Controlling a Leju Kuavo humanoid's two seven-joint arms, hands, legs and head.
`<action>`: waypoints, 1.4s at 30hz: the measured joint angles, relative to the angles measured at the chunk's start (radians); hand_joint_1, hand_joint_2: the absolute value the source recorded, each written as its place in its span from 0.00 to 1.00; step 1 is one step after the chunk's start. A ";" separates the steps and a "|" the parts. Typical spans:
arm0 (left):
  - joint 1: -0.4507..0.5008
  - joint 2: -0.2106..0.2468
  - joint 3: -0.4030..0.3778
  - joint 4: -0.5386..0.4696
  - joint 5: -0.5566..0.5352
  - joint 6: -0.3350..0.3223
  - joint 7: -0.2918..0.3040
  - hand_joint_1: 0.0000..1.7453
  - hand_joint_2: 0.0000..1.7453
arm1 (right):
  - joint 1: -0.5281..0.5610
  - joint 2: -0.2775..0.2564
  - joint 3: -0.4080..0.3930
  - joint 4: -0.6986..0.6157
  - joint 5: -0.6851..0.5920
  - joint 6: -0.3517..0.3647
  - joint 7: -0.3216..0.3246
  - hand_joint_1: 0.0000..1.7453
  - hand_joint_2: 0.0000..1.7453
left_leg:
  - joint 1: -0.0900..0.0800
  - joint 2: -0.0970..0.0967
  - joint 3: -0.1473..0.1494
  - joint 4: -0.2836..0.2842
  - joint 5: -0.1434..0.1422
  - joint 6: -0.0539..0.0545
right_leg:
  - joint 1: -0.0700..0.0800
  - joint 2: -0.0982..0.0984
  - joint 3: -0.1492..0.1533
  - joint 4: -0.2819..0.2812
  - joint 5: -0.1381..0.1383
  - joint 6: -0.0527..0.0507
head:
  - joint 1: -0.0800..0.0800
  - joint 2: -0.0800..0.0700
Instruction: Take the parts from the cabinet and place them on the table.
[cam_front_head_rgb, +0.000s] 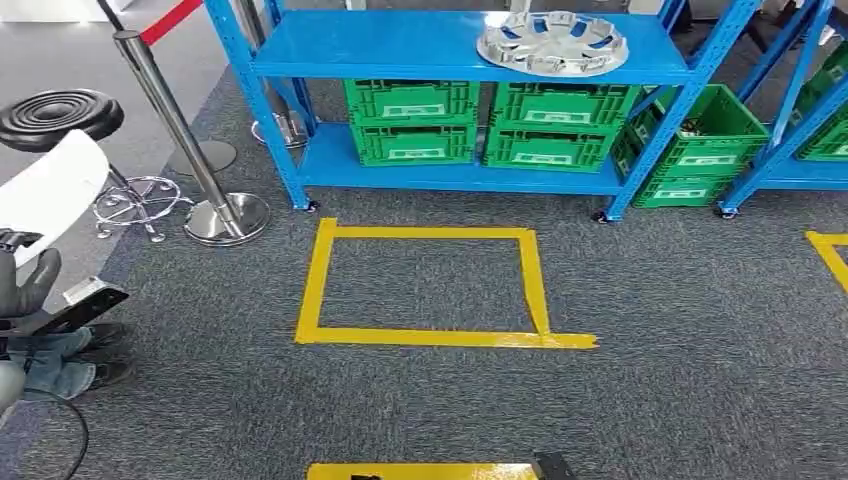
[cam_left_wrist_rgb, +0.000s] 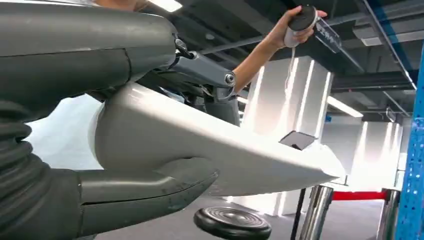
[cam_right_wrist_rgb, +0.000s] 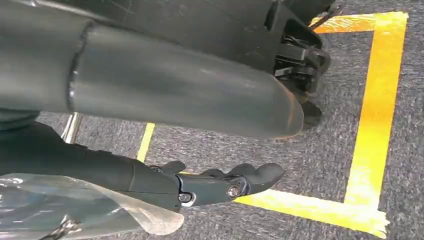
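**Cabinet ahead, white part in left hand**

Floor: grey carpet (cam_front_head_rgb: 650, 330) marked with a yellow tape square (cam_front_head_rgb: 425, 287). A blue cabinet (cam_front_head_rgb: 460, 110) stands beyond the square. A steel post (cam_front_head_rgb: 190, 140) and a black stool (cam_front_head_rgb: 60, 115) stand to its left.

Containers: green crates (cam_front_head_rgb: 490, 122) sit on the lower shelf; contents cannot be determined. A silver hubcap (cam_front_head_rgb: 552, 42) lies on the top shelf.

Left hand (cam_left_wrist_rgb: 125, 145): thumb and fingers clamp a white part (cam_left_wrist_rgb: 210, 150). Right hand (cam_right_wrist_rgb: 200, 150): fingers and thumb apart, holding nothing, above the carpet. A person's hand (cam_left_wrist_rgb: 295, 25) holds a small device.

The left hand (cam_left_wrist_rgb: 100, 150) grips a white part (cam_left_wrist_rgb: 210, 155); the right hand (cam_right_wrist_rgb: 165, 150) hangs low (fingers (cam_right_wrist_rgb: 250, 177) loosely extended, holding nothing).
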 joint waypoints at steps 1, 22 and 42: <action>-0.001 0.000 0.000 0.000 0.000 0.000 0.000 1.00 1.00 | -0.001 0.000 0.000 0.000 0.000 0.000 0.000 0.00 0.00 | 0.003 0.000 0.042 -0.076 0.041 -0.002 | -0.002 0.000 -0.004 0.008 -0.001 0.002 | 0.000 0.000; -0.019 -0.007 -0.008 0.002 0.000 -0.005 0.000 1.00 1.00 | -0.004 0.002 0.000 -0.002 0.002 0.005 0.016 0.00 0.00 | -0.001 0.001 0.056 -0.246 0.150 0.020 | 0.007 0.006 0.019 0.016 -0.050 0.022 | 0.006 0.000; 0.010 -0.002 0.013 -0.004 -0.003 -0.001 0.018 1.00 1.00 | 0.009 -0.002 -0.013 -0.002 -0.022 -0.085 0.003 0.00 0.00 | -0.004 -0.014 0.087 -0.239 0.106 0.053 | -0.003 0.000 -0.099 0.208 -0.130 0.048 | 0.003 0.000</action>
